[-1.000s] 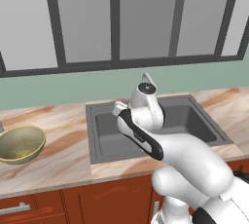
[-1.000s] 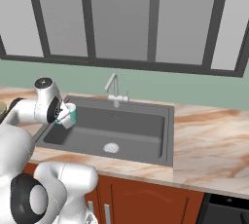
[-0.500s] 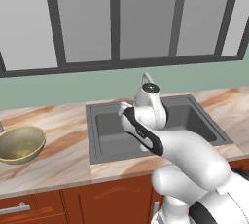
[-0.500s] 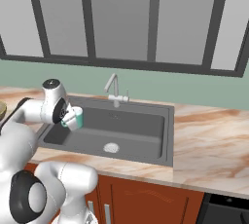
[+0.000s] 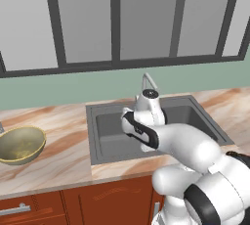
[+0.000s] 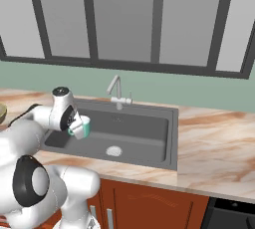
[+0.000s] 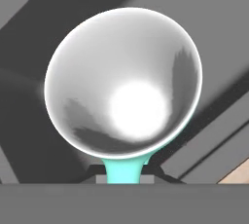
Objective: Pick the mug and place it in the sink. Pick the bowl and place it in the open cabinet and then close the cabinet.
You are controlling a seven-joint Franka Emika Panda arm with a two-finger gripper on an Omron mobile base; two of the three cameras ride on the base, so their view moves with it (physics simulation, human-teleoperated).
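My gripper (image 6: 75, 126) is shut on the small teal mug (image 6: 82, 127) and holds it over the left part of the dark grey sink (image 6: 139, 132), above the basin floor. In the hand view the mug's white inside (image 7: 126, 84) faces the camera, and its teal handle (image 7: 124, 167) sits between my fingertips at the bottom. The olive-gold bowl (image 5: 19, 144) rests on the marble counter (image 5: 63, 146), well left of the sink (image 5: 110, 138). The cabinet is in view under the counter.
A curved silver faucet (image 6: 116, 89) stands behind the basin, and a round silver drain (image 6: 114, 151) lies in its floor. Reddish-brown drawers (image 5: 29, 208) run under the counter. Bare marble counter (image 6: 219, 148) stretches right of the sink. Large windows fill the wall above.
The arm has carried the mug to the right and slightly down, from the sink's left rim to a spot over the basin. The bowl has not moved.
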